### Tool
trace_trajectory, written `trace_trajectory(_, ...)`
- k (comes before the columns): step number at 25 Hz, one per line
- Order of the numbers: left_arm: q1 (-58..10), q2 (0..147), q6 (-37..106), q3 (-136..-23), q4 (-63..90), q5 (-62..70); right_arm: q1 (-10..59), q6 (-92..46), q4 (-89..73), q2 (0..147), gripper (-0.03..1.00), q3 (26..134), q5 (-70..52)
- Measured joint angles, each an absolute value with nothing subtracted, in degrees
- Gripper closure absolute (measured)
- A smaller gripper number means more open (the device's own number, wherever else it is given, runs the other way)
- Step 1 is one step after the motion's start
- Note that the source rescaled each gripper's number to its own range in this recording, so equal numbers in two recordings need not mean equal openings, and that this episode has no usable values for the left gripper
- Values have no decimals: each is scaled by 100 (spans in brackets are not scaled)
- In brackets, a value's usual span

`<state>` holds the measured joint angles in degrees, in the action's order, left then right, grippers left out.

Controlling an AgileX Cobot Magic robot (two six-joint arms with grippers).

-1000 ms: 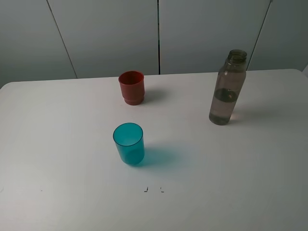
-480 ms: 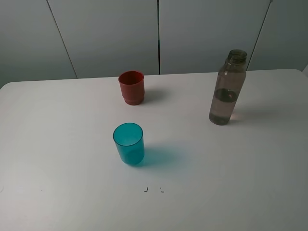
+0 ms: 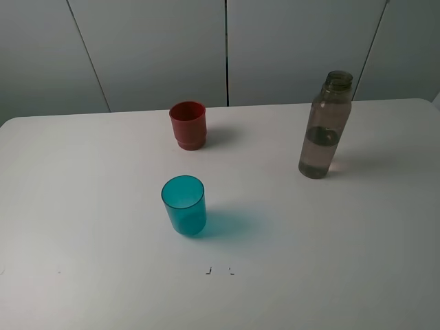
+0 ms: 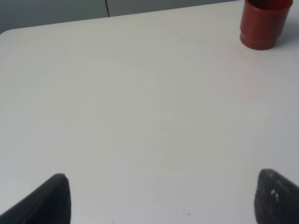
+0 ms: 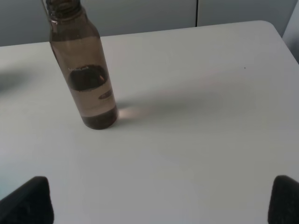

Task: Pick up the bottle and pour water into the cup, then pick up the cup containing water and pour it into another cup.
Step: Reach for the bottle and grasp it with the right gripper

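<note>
Across the white worktop (image 3: pixel 82 206), three things standing well apart. At far right, upright and uncapped, the bottle (image 3: pixel 323 130), partly filled with water. Near the middle, slightly left, the cup (image 3: pixel 184 205), teal and upright. Beyond it toward the far edge, another cup (image 3: pixel 188 125), red, upright. Left hand (image 4: pixel 163 198) spread wide above bare worktop, gripping nothing. Right hand (image 5: pixel 155 200) likewise spread wide and empty, short of the bottle
</note>
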<state>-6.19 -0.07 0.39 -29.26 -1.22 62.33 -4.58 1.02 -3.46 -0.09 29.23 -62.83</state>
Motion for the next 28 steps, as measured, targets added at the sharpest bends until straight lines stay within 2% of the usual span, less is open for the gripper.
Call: trace_trajectory(28,-619,-7,39,-2926,-122,6233,-402,102,-358,18,-3,2923,-6273)
